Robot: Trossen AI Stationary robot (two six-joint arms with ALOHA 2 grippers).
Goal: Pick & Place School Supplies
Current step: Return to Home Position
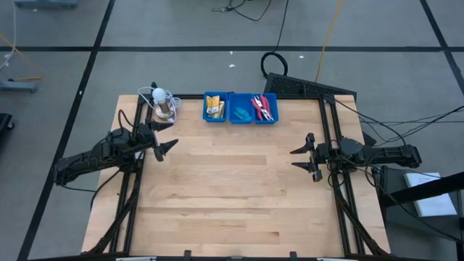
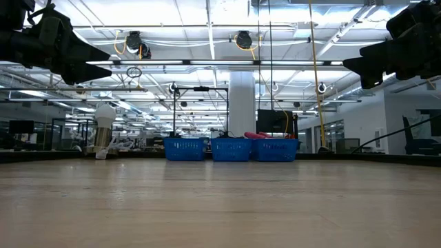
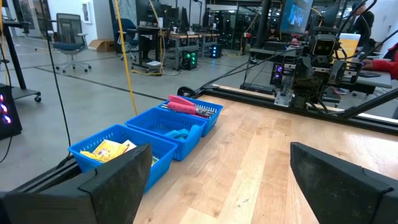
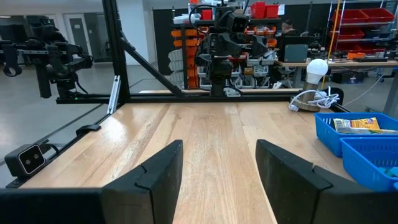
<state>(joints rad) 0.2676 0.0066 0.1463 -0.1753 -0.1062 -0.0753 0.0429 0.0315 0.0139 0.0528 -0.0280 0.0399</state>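
I see both arms lifted clear of the worktop [image 1: 232,196], neither one carrying anything. The left gripper [image 1: 168,149] hangs over the left edge, on the far half, with its jaws spread wide. The right gripper [image 1: 293,159] hangs by the right edge, about level with it across the wood; its jaws are apart too, though by a narrower gap (its wrist camera shows bare wood between the two fingers).

The school supplies all lie in three separate blue trays [image 1: 217,120], which sit side by side against the far edge near its middle. Seen from above, the yellow packets [image 1: 214,107] fill the left tray, the light-blue pieces [image 1: 240,112] lie in the middle one, and the red-handled scissors [image 1: 262,107] lie in the right one, handles poking a little above the rim.

A white round thing with a coiled cable [image 1: 164,99] stands near the far left corner, just beyond the left gripper and apart from the trays.
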